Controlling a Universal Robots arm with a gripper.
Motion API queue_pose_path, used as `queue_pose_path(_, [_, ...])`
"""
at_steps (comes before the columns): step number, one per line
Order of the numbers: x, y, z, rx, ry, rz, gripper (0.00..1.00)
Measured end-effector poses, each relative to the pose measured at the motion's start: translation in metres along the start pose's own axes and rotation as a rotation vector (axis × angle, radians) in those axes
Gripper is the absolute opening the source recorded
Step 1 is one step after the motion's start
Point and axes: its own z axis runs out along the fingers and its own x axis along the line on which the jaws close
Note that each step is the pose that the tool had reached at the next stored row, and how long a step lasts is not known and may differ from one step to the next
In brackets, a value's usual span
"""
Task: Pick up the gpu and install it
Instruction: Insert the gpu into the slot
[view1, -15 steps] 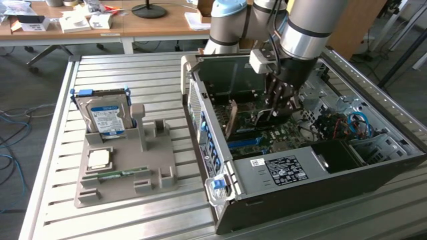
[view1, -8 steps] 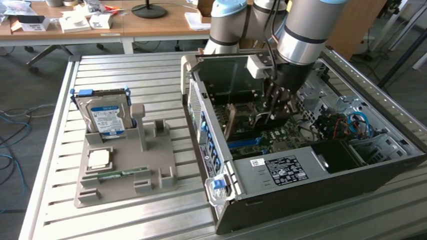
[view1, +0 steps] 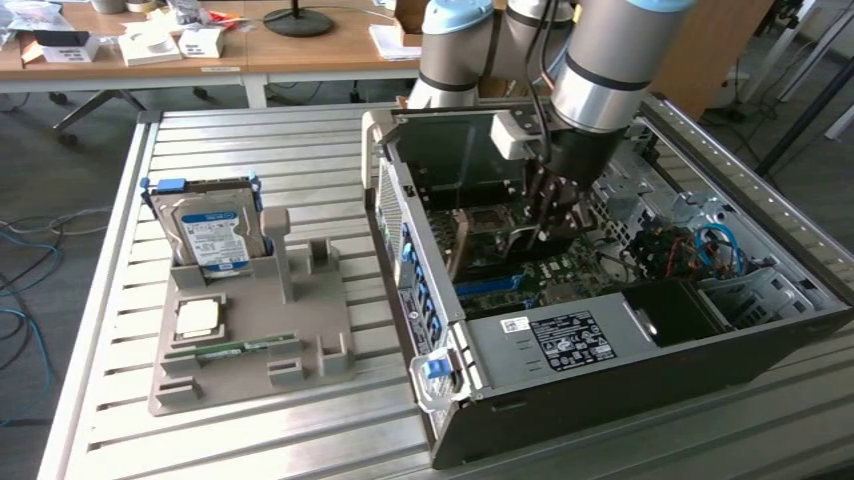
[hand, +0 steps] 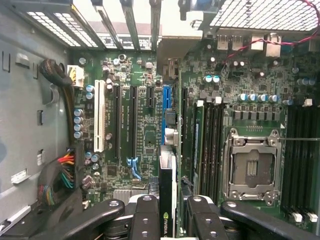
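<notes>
Wrist view: two black metal fingers (hand: 145, 217) are seen pinching the gpu (hand: 167, 192), a thin flat dark circuit card shown edge-on, with a green-and-white logo on its near end. The card is held on edge over the green motherboard (hand: 145, 135), in line with the blue expansion slot (hand: 167, 102). Whether its edge touches that slot cannot be told. A silver processor socket (hand: 252, 167) is seen further across the board. Exterior view: the grey robot arm (view1: 607, 60) is reached down into the open black computer case (view1: 641, 385), which is laid on its side on the slatted metal worktop (view1: 267, 130). Well apart, toward the exterior view's left, a grey plastic holder (view1: 307, 300) is set on the worktop. It carries a silver hard drive with blue label (view1: 214, 235), stood upright, and a narrow green memory stick (view1: 247, 347), laid flat.
</notes>
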Motion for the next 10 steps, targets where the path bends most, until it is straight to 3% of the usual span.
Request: queue_pose_path(10, [0.0, 0.0096, 0.0003, 0.0003, 0.0, 0.0, 0.26])
